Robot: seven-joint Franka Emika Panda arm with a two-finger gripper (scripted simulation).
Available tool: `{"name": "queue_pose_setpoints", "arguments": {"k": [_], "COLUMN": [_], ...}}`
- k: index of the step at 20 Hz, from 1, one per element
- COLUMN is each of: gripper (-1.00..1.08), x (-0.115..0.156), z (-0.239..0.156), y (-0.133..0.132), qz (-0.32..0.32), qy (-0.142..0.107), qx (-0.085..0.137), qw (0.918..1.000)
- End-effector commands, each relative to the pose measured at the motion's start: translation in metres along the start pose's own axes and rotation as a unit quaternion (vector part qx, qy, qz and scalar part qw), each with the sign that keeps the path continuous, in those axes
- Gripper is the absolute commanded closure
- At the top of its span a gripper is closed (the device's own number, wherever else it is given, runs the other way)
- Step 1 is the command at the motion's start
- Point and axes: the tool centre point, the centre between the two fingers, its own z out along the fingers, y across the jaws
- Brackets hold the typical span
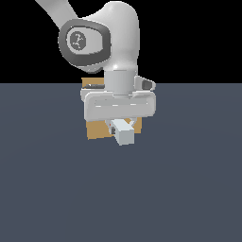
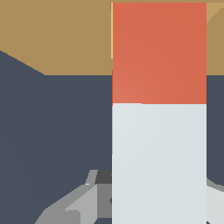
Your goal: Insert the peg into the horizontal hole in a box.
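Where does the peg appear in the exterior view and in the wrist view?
Exterior view: only the white end of the peg shows, just under the gripper, in front of the box.
Wrist view: the peg fills a tall band, white part near the camera, red part reaching the box.
Shared landmark: the tan box behind the peg.

The tool [image 1: 124, 126] and arm hide most of the box [image 1: 97, 130], including the hole.

Box [image 1: 97, 130] directly ahead of your gripper [image 1: 124, 126], blocking forward travel; peg [image 2: 159, 109] fills gap between. Open floor [image 1: 118, 198] behind and both sides.
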Motion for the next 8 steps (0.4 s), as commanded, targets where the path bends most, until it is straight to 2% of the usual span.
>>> {"name": "queue_pose_setpoints", "arguments": {"k": [1,8], "gripper": [1.08,1.08], "x": [0.018,0.039], "z": [-0.002,-0.002], "y": [0.001,0.002], "qz": [0.000,0.000], "qy": [-0.001,-0.001], "qx": [-0.002,-0.002], "qw": [1.0000,1.0000]}}
